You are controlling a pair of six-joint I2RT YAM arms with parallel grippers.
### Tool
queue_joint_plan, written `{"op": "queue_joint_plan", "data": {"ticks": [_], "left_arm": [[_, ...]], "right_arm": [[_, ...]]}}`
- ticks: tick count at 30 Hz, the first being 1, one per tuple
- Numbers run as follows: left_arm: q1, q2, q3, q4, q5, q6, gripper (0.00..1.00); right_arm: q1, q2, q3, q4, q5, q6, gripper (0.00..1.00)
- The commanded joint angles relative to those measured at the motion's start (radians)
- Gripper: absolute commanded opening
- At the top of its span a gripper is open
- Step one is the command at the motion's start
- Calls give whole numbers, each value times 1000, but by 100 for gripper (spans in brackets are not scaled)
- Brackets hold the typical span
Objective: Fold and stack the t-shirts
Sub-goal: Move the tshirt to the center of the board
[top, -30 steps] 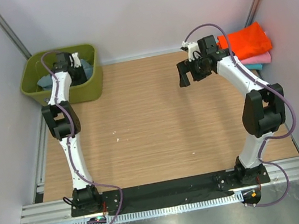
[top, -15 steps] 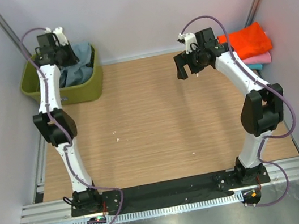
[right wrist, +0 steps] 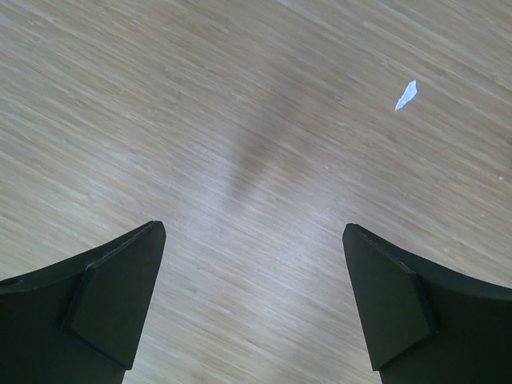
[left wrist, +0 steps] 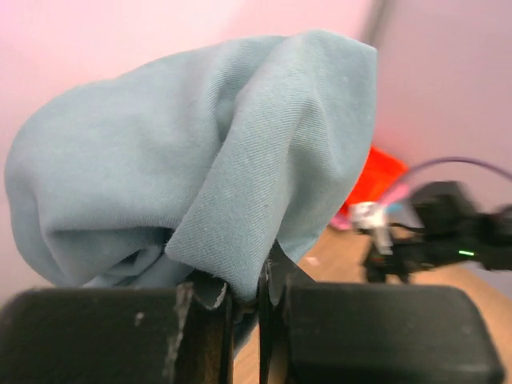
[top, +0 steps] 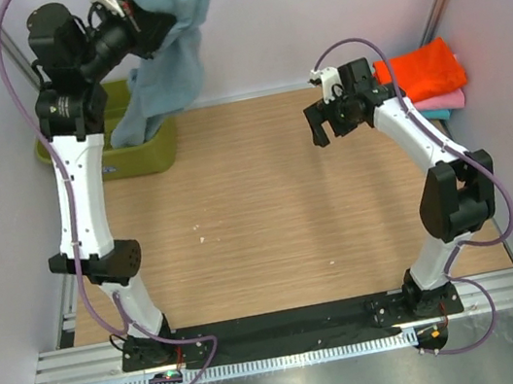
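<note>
My left gripper (top: pixel 147 21) is raised high at the back left and shut on the dusty blue-grey t-shirt (top: pixel 165 59), which hangs from it down toward the basket. In the left wrist view the cloth (left wrist: pixel 200 176) bunches over my closed gripper (left wrist: pixel 246 300). A folded stack sits at the back right: a bright orange t-shirt (top: pixel 428 70) on top, a pink one (top: pixel 446 102) under it, and a teal edge (top: pixel 436 115) below. My right gripper (top: pixel 327 121) is open and empty above the table, left of the stack. In the right wrist view it (right wrist: pixel 254 240) frames only bare wood.
The olive-green plastic basket (top: pixel 137 156) stands at the back left corner, partly hidden by the hanging shirt. The wooden table (top: pixel 271 219) has a small white scrap (right wrist: pixel 406 94) on it. White walls enclose the back and sides.
My left arm has lifted out of the basket and swung up, pulling the blue-grey t-shirt out with it. My right gripper has shifted only slightly.
</note>
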Motion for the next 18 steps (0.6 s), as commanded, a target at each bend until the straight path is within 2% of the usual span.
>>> {"op": "queue_joint_plan", "data": {"ticks": [1,2,4,5,6,8,9,11,13,15,18], "left_arm": [[-78,-56,51,86,125,-69,0],[-106,-65,45,89,139,-86,2],[-117,-99,2,90,150,-125,38],[-117,-111,-21,87,136,-129,53],[-117,-134,-79,54,81,-102,72],[-117,-159,-142,8,46,-51,76],[-117,-186,-183,-12,-41,14,80],[-118,-214,-356,-47,-120,74,87],[-117,-249,-494,-67,-196,163,88],[-117,-261,-685,-83,-263,177,86],[-117,-292,-933,-77,-304,202,79]], "right_arm": [[2,-90,-38,41,30,-12,100],[1,-94,-47,43,33,-12,100],[-5,-110,-69,48,39,-3,100],[-7,-117,-74,52,45,2,100],[-11,-128,-84,57,57,10,100],[-21,-147,-94,57,70,13,100],[-24,-154,-104,57,77,14,100],[-48,-186,-115,45,83,19,100],[-70,-226,-133,26,61,20,100],[-82,-258,-158,-3,18,-18,100],[-82,-343,-230,-98,-131,-197,99]]}}
